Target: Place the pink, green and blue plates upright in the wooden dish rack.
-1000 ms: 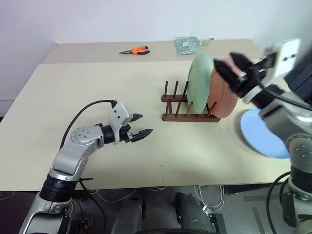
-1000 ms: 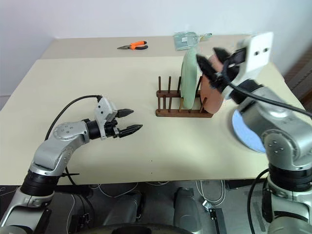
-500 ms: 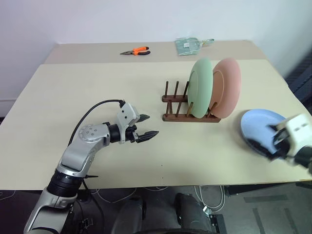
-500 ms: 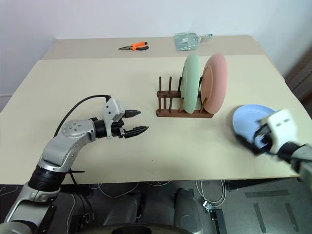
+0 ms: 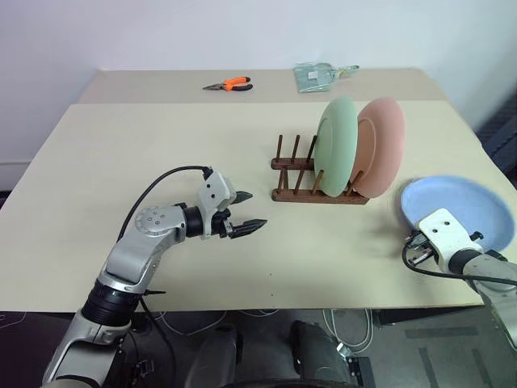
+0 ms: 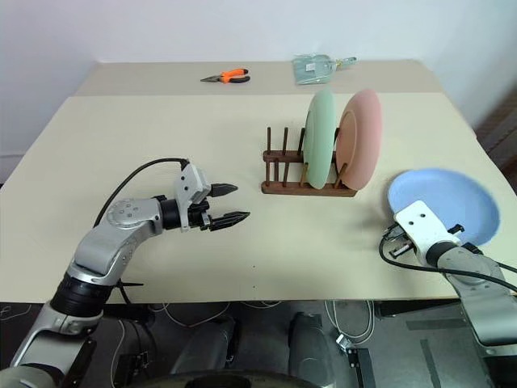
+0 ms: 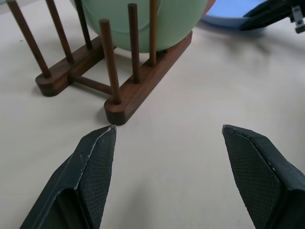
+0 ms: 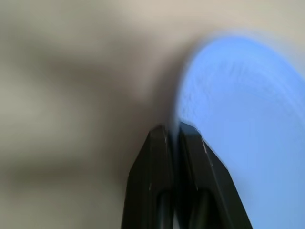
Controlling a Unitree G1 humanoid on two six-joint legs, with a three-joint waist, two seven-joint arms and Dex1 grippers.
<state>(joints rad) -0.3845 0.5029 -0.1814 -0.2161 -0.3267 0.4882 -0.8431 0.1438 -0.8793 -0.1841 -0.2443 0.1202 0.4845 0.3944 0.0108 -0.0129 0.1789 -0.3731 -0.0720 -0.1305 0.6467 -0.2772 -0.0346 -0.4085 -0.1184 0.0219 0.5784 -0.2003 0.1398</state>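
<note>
The green plate (image 5: 337, 145) and pink plate (image 5: 382, 147) stand upright side by side in the rack (image 5: 317, 182), leaning a little between its pegs. The blue plate (image 5: 462, 212) lies flat on the counter (image 5: 121, 153) near the right edge, well apart from the rack. The right claw (image 8: 172, 136) sits at the plate's near rim, its two fingers pressed together; they look closed on the rim's edge, though I cannot say for sure that it is pinched between them. The left claw (image 5: 245, 212) hovers over the counter to the left of the rack, spread wide and holding nothing. The plate looks stiff, thin and fairly light, with a matte face that should not slip much, but a chip is likely if it knocks a peg or drops. The rim is the only place to grip while it lies flat; I would pinch it deep enough that it cannot swing when tipped upright. Free slots remain left of the green plate.
</note>
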